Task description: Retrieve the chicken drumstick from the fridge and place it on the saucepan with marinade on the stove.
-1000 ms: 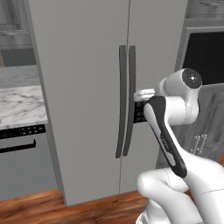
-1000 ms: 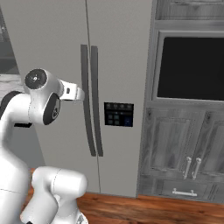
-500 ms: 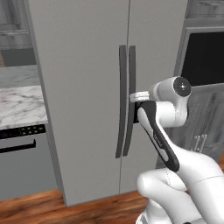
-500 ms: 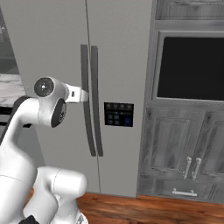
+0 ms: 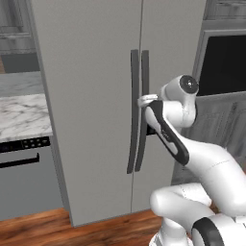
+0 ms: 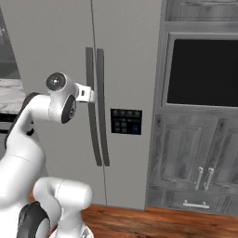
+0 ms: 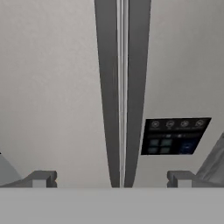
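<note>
Fridge (image 5: 91,96) stands tall and upright, flat matte grey, two doors meeting at a thin vertical seam, both shut. Long axis vertical. Two long dark handles (image 5: 138,110) run side by side down the seam, slightly bowed, smooth, pointing floor to ceiling. Small black dispenser panel (image 6: 126,122) on the right-hand door, just beside the handles, with faint blue-lit squares.

Claw (image 7: 112,178) in front of the handles, still short of them, about mid-height on the doors. Fingers wide apart, nothing between them. In the hand view both handles rise between the two grey fingertips (image 7: 41,178); they do not yet touch the handles. In the left base view the white wrist (image 5: 148,100) sits in front of the handles; in the right base view it reaches towards them from the left.

Left of the fridge: marble-patterned bench (image 5: 21,115), white with grey veins, over a grey appliance front with a dark bar handle. Right of the fridge: dark glossy wall oven (image 6: 202,72) set in grey wood-grain cabinets (image 6: 186,158) with short metal pulls. Reddish-brown plank floor (image 6: 153,223).
</note>
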